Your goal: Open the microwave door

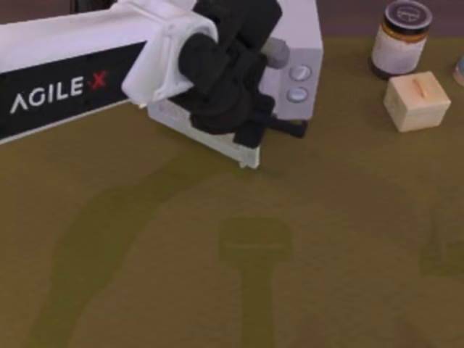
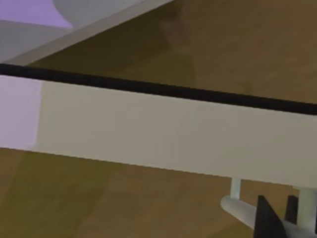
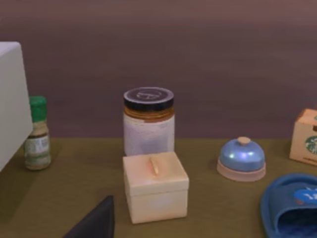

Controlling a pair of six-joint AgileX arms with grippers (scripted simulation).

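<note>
The white microwave (image 1: pixel 303 36) stands at the back of the table, two grey knobs (image 1: pixel 299 74) on its front panel. Its door (image 1: pixel 217 141) stands ajar, the free edge swung out toward the table's front. My left gripper (image 1: pixel 281 127) hangs over that free edge, just in front of the knobs. In the left wrist view the door (image 2: pixel 163 134) fills the middle, and its slim white handle (image 2: pixel 242 210) runs between my black fingers (image 2: pixel 267 220); the left gripper (image 2: pixel 278 207) is shut on the handle. Only a dark corner of my right gripper (image 3: pixel 96 223) shows.
Right of the microwave stand a dark-lidded jar (image 1: pixel 401 38) and a small cream cube (image 1: pixel 417 101). The right wrist view also shows a green-capped spice bottle (image 3: pixel 37 133), a blue bell (image 3: pixel 241 159), a blue slipper (image 3: pixel 292 208) and a small carton (image 3: pixel 304 136).
</note>
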